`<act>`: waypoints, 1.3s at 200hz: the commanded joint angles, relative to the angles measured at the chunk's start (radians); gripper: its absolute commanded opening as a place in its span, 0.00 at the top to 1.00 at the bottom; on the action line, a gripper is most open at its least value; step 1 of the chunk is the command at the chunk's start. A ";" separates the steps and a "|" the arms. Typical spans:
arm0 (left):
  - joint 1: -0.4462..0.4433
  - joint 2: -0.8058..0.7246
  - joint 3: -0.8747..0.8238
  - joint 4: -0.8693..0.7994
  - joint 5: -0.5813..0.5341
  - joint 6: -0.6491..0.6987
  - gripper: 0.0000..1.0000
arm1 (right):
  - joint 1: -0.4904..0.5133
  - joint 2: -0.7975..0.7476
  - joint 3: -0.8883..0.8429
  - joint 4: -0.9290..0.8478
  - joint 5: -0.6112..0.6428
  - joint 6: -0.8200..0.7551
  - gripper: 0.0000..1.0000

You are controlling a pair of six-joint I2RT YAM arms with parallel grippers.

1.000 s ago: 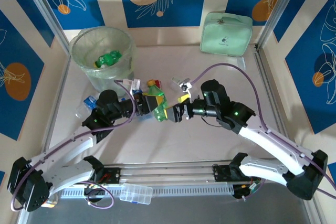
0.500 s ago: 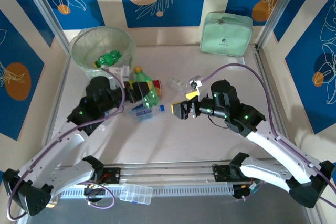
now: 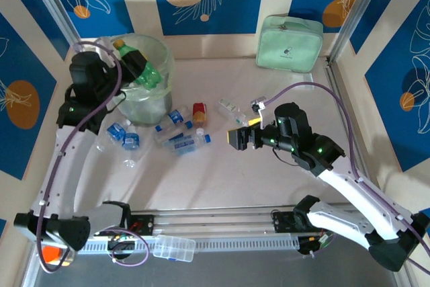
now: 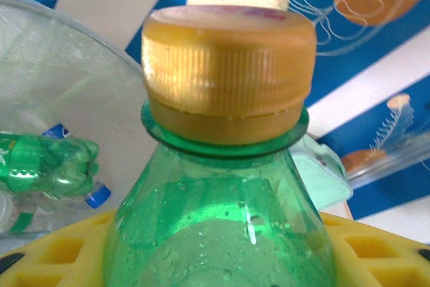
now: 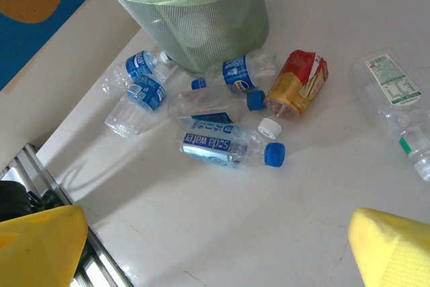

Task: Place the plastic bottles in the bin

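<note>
Green bottle lifted off worktop, held over bin in clamped left gripper (release pending); right gripper jaws apart.

Yellow-capped green bottle between yellow jaws, bin behind

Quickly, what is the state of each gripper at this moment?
Left gripper: closed, holding the green bottle.
Right gripper: open, holding nothing.

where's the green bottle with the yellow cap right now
The green bottle is at the far left of the top view, held by the left gripper over the open bin, with its cap pointing up and left.
</note>
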 commanded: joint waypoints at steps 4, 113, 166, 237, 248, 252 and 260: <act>0.038 0.061 0.078 -0.049 -0.044 -0.063 1.00 | -0.009 -0.014 -0.005 -0.010 -0.007 0.013 0.00; 0.077 0.446 0.531 -0.500 -0.321 0.056 1.00 | -0.013 0.040 -0.021 0.004 -0.018 0.013 0.01; 0.080 0.575 0.622 -0.601 -0.421 0.157 1.00 | -0.013 0.052 -0.030 0.003 -0.015 0.017 0.01; 0.078 0.720 0.654 -0.658 -0.487 0.232 1.00 | -0.013 0.081 -0.046 0.038 -0.026 0.031 0.01; 0.078 0.739 0.654 -0.660 -0.484 0.239 0.98 | -0.013 0.086 -0.046 0.042 -0.025 0.032 0.01; 0.078 0.743 0.654 -0.659 -0.484 0.240 0.96 | -0.013 0.086 -0.046 0.044 -0.025 0.032 0.01; 0.078 0.752 0.655 -0.661 -0.482 0.242 0.91 | -0.013 0.089 -0.046 0.048 -0.029 0.031 0.01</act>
